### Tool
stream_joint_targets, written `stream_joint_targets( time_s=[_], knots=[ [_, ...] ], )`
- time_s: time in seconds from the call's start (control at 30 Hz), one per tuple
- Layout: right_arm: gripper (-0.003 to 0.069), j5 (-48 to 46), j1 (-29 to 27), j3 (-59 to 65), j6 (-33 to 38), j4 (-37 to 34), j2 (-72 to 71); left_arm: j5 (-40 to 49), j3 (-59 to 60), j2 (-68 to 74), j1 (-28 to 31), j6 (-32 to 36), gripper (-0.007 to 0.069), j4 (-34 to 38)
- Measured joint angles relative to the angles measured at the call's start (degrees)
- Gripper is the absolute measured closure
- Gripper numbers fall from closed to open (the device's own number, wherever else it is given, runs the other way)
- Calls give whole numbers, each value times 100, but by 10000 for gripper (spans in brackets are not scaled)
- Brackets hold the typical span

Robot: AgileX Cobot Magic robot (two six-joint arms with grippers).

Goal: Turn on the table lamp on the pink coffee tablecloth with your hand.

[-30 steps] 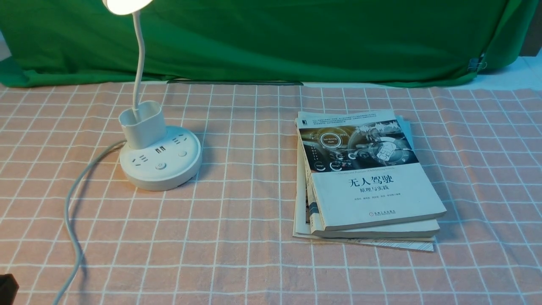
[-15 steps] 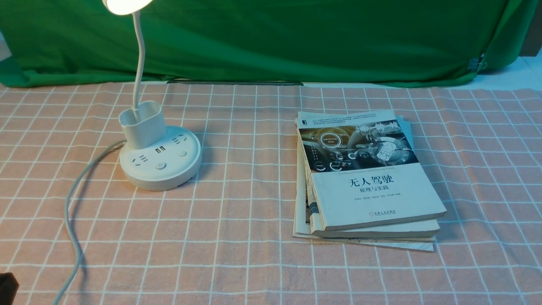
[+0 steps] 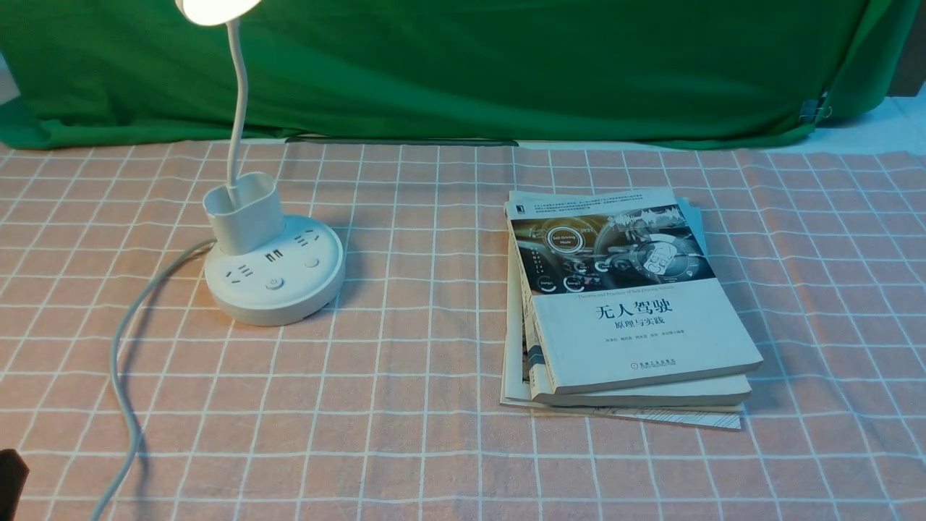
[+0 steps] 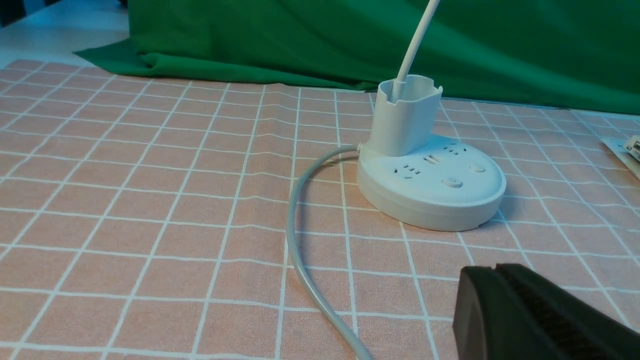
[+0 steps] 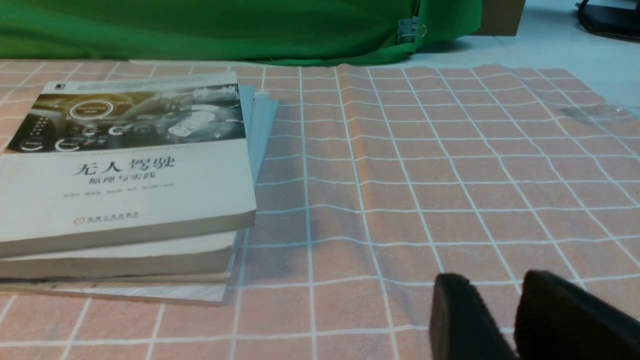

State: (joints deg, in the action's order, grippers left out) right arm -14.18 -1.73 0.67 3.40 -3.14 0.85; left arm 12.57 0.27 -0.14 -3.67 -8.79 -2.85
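Observation:
The white table lamp [image 3: 275, 275] stands at the left on the pink coffee tablecloth [image 3: 405, 376], and its round head [image 3: 213, 9] glows at the top edge. Its puck base [image 4: 430, 185] shows sockets and two buttons, with the cup holder [image 4: 407, 117] behind them. A grey cord [image 4: 295, 235] curves away from the base toward the near edge. My left gripper [image 4: 495, 267] is shut and empty, well above the cloth and a short way in front of the base. In the front view only a black bit of the left hand [image 3: 11, 477] shows, at the lower left corner. My right gripper [image 5: 492, 282] is open over bare cloth, with nothing between its fingers.
A stack of books [image 3: 629, 304] lies right of centre, and the right gripper hovers beside that stack of books [image 5: 125, 165]. A green backdrop cloth [image 3: 506, 65] closes the far side. The cord [image 3: 119, 376] trails to the near left edge.
The black bit of my left hand at the front view's lower left corner has shifted slightly. The lamp stays lit and nothing else has moved.

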Motion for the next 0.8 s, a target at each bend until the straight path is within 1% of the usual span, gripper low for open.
stream_joint_targets(
  time_s=[0.4,0.8],
  knots=[
    [421,0,0,0,0,0,0,227,0,37,0,34,602,0],
    [421,2,0,0,0,0,0,224,0,227,0,47,602,16]
  ],
)
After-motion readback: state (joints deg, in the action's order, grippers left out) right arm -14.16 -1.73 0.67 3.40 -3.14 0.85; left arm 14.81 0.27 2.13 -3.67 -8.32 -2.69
